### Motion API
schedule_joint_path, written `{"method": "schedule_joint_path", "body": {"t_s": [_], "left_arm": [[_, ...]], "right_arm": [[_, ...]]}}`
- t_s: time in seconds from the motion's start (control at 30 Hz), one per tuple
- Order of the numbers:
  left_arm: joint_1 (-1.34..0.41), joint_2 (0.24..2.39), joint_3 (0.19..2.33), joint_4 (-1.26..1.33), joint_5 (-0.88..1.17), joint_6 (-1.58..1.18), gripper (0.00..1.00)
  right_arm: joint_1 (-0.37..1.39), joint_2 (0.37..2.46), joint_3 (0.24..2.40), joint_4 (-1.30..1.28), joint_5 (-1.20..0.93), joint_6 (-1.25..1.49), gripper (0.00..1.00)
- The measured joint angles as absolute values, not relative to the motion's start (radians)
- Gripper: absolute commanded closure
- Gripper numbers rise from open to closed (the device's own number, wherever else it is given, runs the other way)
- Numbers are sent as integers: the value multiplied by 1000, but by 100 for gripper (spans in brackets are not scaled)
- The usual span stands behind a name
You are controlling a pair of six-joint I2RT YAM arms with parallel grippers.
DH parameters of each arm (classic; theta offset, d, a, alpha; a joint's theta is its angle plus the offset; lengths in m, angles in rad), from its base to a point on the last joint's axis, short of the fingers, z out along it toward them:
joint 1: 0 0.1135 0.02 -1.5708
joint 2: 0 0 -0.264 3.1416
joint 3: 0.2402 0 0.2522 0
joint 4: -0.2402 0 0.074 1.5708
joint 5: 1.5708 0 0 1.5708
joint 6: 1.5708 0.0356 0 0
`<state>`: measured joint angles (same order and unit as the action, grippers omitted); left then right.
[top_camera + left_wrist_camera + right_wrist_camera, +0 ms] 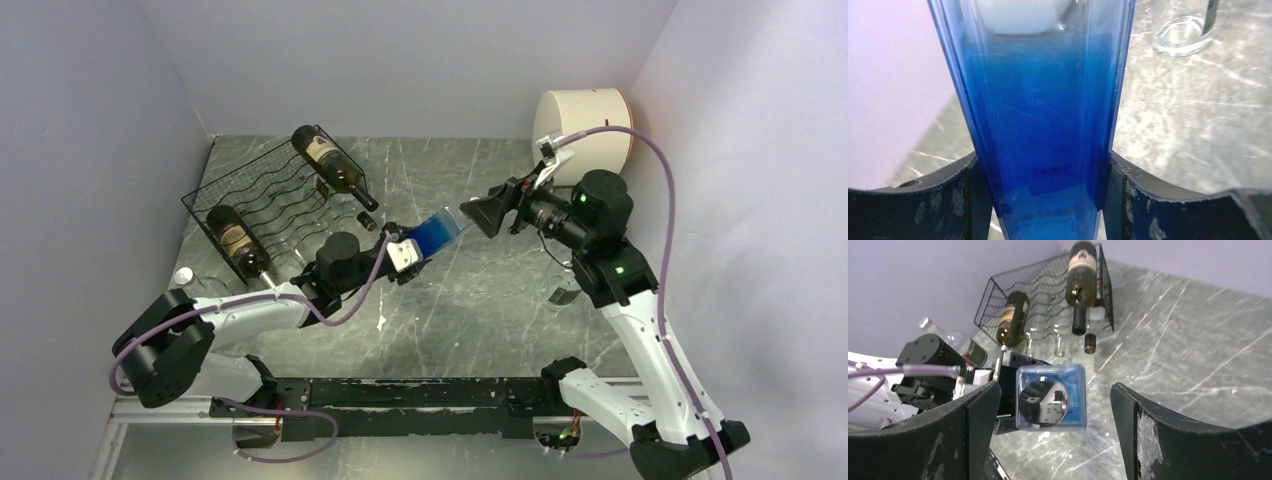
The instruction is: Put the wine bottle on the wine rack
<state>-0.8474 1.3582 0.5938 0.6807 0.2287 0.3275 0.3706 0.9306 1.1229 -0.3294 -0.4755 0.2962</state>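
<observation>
The wine bottle [437, 233] is a blue, square-sided clear bottle. My left gripper [405, 250] is shut on it and holds it above the table, base pointing right. In the left wrist view the bottle [1043, 100] fills the gap between the left gripper's [1043, 185] jaws. My right gripper [478, 214] is open and faces the bottle's base, just short of it. In the right wrist view the base [1050, 397] shows between the right gripper's [1055, 392] wide-open jaws. The black wire wine rack [262, 190] stands at the back left and also shows in the right wrist view [1043, 277].
Two dark wine bottles [333, 166] [238, 241] lie on the rack. A clear bottle with a white cap [950, 342] stands left of the rack. A small dark cap [366, 220] sits by the rack. A white cylinder [585, 120] stands back right. A clear glass [1182, 27] stands near the right arm.
</observation>
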Motion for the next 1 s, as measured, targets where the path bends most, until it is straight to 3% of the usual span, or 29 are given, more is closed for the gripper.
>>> {"method": "schedule_joint_path", "body": {"t_s": [0.43,0.77,1.0], "left_arm": [[-848,1308,799,531,177,973,93],[-847,1343,993,372,172,1435,93],[-847,1367,1039,217,172,1617,93]], "right_arm": [[371,1003,1466,-592,-413,204,12],[371,1031,1472,-753,-419,58,9],[372,1065,1472,-824,-414,-14,8]]}}
